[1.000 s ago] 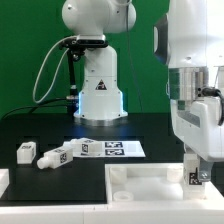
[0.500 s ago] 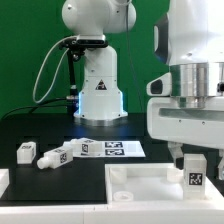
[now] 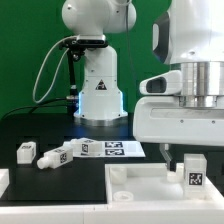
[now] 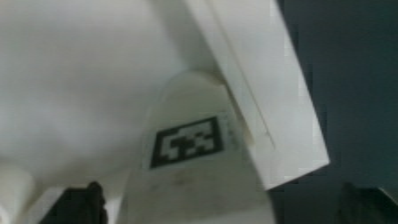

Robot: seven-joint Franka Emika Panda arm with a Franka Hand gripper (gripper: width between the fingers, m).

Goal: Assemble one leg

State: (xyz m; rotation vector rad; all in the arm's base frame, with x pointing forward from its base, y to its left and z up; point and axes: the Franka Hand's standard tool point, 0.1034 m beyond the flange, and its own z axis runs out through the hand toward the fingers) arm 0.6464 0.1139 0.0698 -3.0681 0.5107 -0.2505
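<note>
A leg [image 3: 196,176], a small white block with a black-and-white tag, stands upright on the large white panel [image 3: 135,188] near its corner at the exterior view's right. My gripper [image 3: 191,164] hangs over it with a finger on each side. In the wrist view the leg [image 4: 191,150] sits between my dark fingertips [image 4: 79,205], with a gap on each side, so the gripper [image 4: 226,207] is open around it. The panel's raised rim [image 4: 258,90] runs beside the leg.
Three more white tagged blocks [image 3: 27,152] [image 3: 55,155] [image 3: 80,148] lie on the black table at the exterior view's left. The marker board [image 3: 118,149] lies behind the panel. The robot base [image 3: 97,80] stands at the back.
My wrist has turned around the leg, so the hand looks wider now. The leg's tag keeps facing the camera and the leg stays in place.
</note>
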